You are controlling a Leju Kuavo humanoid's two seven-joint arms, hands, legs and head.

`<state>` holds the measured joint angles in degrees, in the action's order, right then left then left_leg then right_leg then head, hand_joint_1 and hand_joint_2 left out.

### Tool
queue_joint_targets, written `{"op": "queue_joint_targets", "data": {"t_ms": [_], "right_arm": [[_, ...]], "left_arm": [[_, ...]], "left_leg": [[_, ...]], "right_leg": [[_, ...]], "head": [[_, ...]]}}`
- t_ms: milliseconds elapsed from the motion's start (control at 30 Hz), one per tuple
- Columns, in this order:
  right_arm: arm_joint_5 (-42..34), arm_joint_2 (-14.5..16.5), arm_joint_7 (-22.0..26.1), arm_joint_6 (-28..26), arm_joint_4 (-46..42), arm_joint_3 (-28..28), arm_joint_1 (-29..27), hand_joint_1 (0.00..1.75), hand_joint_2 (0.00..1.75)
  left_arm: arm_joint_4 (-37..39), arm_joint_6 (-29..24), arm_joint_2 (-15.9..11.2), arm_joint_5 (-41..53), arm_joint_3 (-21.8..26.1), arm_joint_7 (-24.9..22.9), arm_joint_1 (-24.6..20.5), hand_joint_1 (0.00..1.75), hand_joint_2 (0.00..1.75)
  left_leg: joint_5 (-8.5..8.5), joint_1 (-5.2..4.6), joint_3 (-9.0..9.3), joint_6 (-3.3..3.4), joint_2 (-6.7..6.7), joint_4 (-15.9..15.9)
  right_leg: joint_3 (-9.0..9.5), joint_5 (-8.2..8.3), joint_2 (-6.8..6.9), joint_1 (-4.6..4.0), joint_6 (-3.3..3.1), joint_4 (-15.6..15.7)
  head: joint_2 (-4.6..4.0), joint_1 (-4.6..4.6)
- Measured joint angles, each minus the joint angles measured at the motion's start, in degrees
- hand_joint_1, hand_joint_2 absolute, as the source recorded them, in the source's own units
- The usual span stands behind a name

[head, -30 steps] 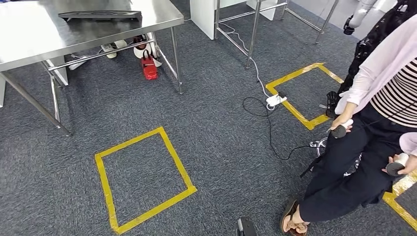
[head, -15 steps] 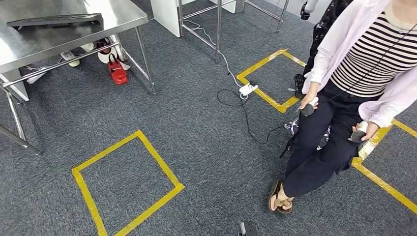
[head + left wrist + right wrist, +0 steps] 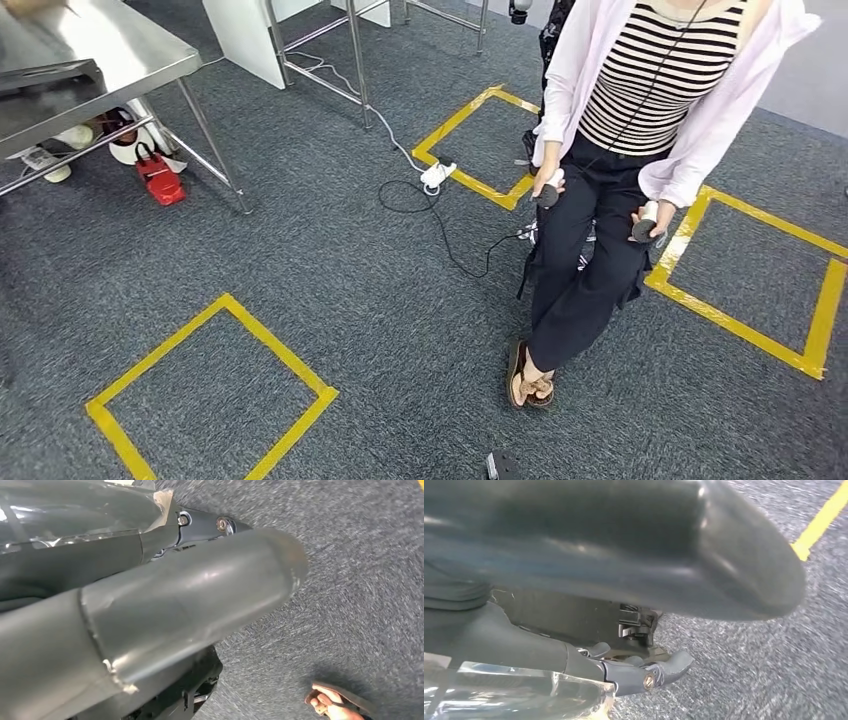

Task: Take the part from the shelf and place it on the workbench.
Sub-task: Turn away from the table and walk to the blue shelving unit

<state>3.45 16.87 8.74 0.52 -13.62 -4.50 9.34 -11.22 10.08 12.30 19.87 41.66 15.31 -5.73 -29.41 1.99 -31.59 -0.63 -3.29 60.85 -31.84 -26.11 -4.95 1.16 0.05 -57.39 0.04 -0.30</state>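
Grey carpet floor (image 3: 330,260), one person (image 3: 620,150) sitting, one steel table (image 3: 90,70)

Three yellow tape squares (image 3: 210,400) around the person, who holds two controllers (image 3: 547,192); one red bag (image 3: 160,180) under the table. Left robot hand (image 3: 165,605) and right robot hand (image 3: 624,555) each close to lens, grip cannot be told; task part not spotted

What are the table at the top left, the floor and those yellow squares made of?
The table looks like stainless steel: a grey, softly reflective top on thin shiny legs. The floor seems to be short-pile carpet, dark grey with a speckled, matte weave. The yellow squares look like adhesive tape: flat strips with slightly glossy, scuffed surfaces.
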Motion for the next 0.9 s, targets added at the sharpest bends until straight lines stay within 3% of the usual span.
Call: {"op": "queue_joint_targets", "data": {"t_ms": [67, 133, 167, 233, 300, 333, 367, 400, 433, 500, 533, 567, 633, 667, 733, 800, 833, 867, 900], "right_arm": [[0.00, 0.02, 0.00, 0.00, 0.00, 0.00, 0.08, 0.00, 0.00], [0.00, 0.01, 0.00, 0.00, 0.00, 0.00, 0.01, 0.00, 0.00], [0.00, -0.01, 0.00, 0.00, 0.00, 0.00, -0.04, 0.00, 0.00], [0.00, -0.02, 0.00, 0.00, 0.00, 0.00, -0.03, 0.00, 0.00], [0.00, -0.03, 0.00, 0.00, 0.01, 0.00, 0.01, 0.00, 0.00], [0.00, -0.06, 0.00, 0.00, 0.02, 0.00, -0.04, 0.00, 0.00], [0.00, -0.09, 0.00, 0.00, 0.03, 0.00, -0.13, 0.00, 0.00], [0.00, -0.11, 0.00, 0.00, 0.04, 0.00, -0.20, 0.00, 0.00], [0.00, -0.12, -0.01, 0.00, 0.04, 0.00, -0.24, 0.00, 0.00], [-0.05, -0.13, -0.18, 0.00, 0.04, 0.00, -0.15, 0.00, 0.00], [-0.25, -0.10, -0.69, -0.05, 0.07, -0.01, -0.16, 0.00, 0.00], [-0.56, -0.07, -1.42, -0.18, 0.13, -0.04, -0.37, 0.00, 0.00], [-1.23, 0.00, -2.74, -0.59, 0.35, -0.17, -1.24, 0.00, 0.00], [-1.48, 0.03, -2.91, -0.81, 0.48, -0.29, -1.74, 0.00, 0.00], [-1.82, 0.10, -2.80, -1.07, 0.69, -0.52, -2.26, 0.00, 0.00], [-2.03, 0.16, -2.85, -1.18, 0.88, -0.75, -2.38, 0.00, 0.00], [-2.07, 0.16, -2.96, -1.20, 0.98, -0.85, -2.37, 0.00, 0.00], [-2.09, 0.16, -3.09, -1.20, 1.05, -0.94, -2.38, 0.00, 0.00], [-2.09, 0.15, -3.25, -1.16, 1.10, -0.99, -2.37, 0.00, 0.00]], "left_arm": [[0.01, 0.00, -0.05, 0.00, 0.00, -0.04, 0.00, 0.00, 0.00], [0.01, 0.00, 0.01, 0.00, 0.01, -0.09, -0.04, 0.00, 0.00], [0.01, 0.02, 0.07, 0.00, 0.01, -0.10, -0.09, 0.00, 0.00], [0.01, 0.05, 0.15, 0.00, 0.01, -0.12, -0.14, 0.00, 0.00], [0.01, 0.06, 0.12, 0.00, 0.02, -0.14, -0.04, 0.00, 0.00], [0.01, 0.05, 0.09, 0.00, 0.02, -0.14, 0.02, 0.00, 0.00], [0.01, 0.05, 0.07, 0.00, 0.02, -0.14, 0.03, 0.00, 0.00], [0.01, 0.04, 0.06, 0.00, 0.02, -0.13, -0.01, 0.00, 0.00], [0.01, 0.04, 0.07, 0.00, 0.02, -0.13, -0.05, 0.00, 0.00], [0.02, 0.04, 0.13, -0.01, 0.02, -0.24, -0.12, 0.00, 0.00], [0.02, -0.04, 0.16, -0.01, 0.02, -0.65, -0.10, 0.00, 0.00], [0.04, -0.16, 0.22, -0.01, 0.02, -1.33, -0.04, 0.00, 0.00], [0.07, -0.46, 0.45, 0.07, 0.02, -2.61, 0.25, 0.00, 0.00], [0.08, -0.59, 0.56, 0.18, 0.02, -2.91, 0.45, 0.00, 0.00], [0.10, -0.87, 0.66, 0.33, 0.02, -2.92, 0.95, 0.00, 0.00], [0.14, -1.04, 0.64, 0.24, 0.03, -2.90, 1.39, 0.00, 0.00], [0.16, -1.07, 0.63, 0.11, 0.04, -2.88, 1.57, 0.00, 0.00], [0.17, -1.07, 0.60, 0.00, 0.06, -2.86, 1.76, 0.00, 0.00], [0.18, -1.13, 0.56, -0.05, 0.08, -2.83, 1.93, 0.00, 0.00]], "left_leg": [[0.43, -0.09, 1.05, 0.22, -1.39, -2.62], [0.78, -0.38, 1.01, 0.91, -0.26, -2.98], [1.04, -0.44, 1.00, 1.42, 0.44, -3.23], [1.45, -0.46, 0.91, 2.40, 2.06, -3.67], [1.49, -0.83, 0.71, 2.79, 3.80, -3.67], [1.49, -1.03, 0.66, 2.84, 4.69, -3.66], [1.49, -1.19, 0.63, 2.85, 5.53, -3.65], [1.49, -1.30, 0.65, 2.85, 6.31, -3.64], [1.48, -1.36, 0.71, 2.83, 7.02, -3.64], [1.43, -1.52, 0.94, 2.67, 8.17, -3.69], [1.36, -1.57, 1.11, 2.46, 8.63, -3.75], [1.30, -1.58, 1.30, 2.18, 9.08, -3.82], [1.20, -1.54, 1.69, 1.51, 10.09, -4.06], [0.90, -1.45, 1.74, 1.19, 9.89, -3.88], [-1.46, -1.18, 0.75, 0.71, 7.39, -1.00], [-5.54, -0.87, -2.16, 0.31, 4.22, 6.03], [-6.99, -0.82, -3.72, 0.09, 3.58, 9.49], [-7.35, -0.76, -4.71, -0.09, 3.34, 11.45], [-6.46, -0.64, -4.74, -0.24, 3.22, 11.25]], "right_leg": [[-0.65, 0.30, -1.11, -0.21, 0.76, -0.07], [-1.37, 0.72, -1.98, -0.18, 1.77, 0.10], [-1.88, 0.50, -1.40, -0.21, 2.00, -0.44], [-4.19, -1.62, 1.42, -0.40, 1.81, -4.69], [-7.73, -4.87, 3.74, -0.40, 1.55, -12.22], [-8.94, -5.87, 4.10, -0.37, 1.67, -15.13], [-9.11, -6.03, 4.30, -0.32, 1.92, -16.03], [-7.98, -5.29, 4.56, -0.30, 2.25, -14.44], [-5.72, -3.94, 5.10, -0.31, 2.53, -10.67], [-1.12, -1.51, 7.41, -0.69, 2.39, -2.32], [0.04, -0.89, 8.36, -0.96, 2.01, 0.04], [0.33, -0.71, 8.85, -1.27, 1.56, 0.92], [0.16, -0.44, 7.97, -1.45, 0.83, 1.11], [0.36, -0.18, 7.28, -1.11, 0.48, 1.40], [0.74, 0.54, 5.92, -0.27, -0.40, 1.98], [0.69, 0.90, 4.63, 0.05, -0.86, 2.08], [0.63, 0.92, 3.92, 0.02, -0.87, 2.06], [0.61, 0.93, 3.15, 0.01, -0.85, 2.02], [0.62, 0.93, 2.31, 0.04, -0.82, 1.92]], "head": [[0.00, 0.02], [0.00, 0.02], [0.00, 0.04], [0.00, 0.37], [0.00, 0.64], [0.00, 0.67], [0.00, 0.66], [0.00, 0.66], [0.00, 0.67], [0.00, 0.62], [0.00, 0.62], [0.00, 0.56], [0.00, 0.58], [0.00, 0.52], [0.00, 0.36], [0.00, 0.12], [0.00, 0.06], [0.00, 0.05], [0.00, 0.04]]}}
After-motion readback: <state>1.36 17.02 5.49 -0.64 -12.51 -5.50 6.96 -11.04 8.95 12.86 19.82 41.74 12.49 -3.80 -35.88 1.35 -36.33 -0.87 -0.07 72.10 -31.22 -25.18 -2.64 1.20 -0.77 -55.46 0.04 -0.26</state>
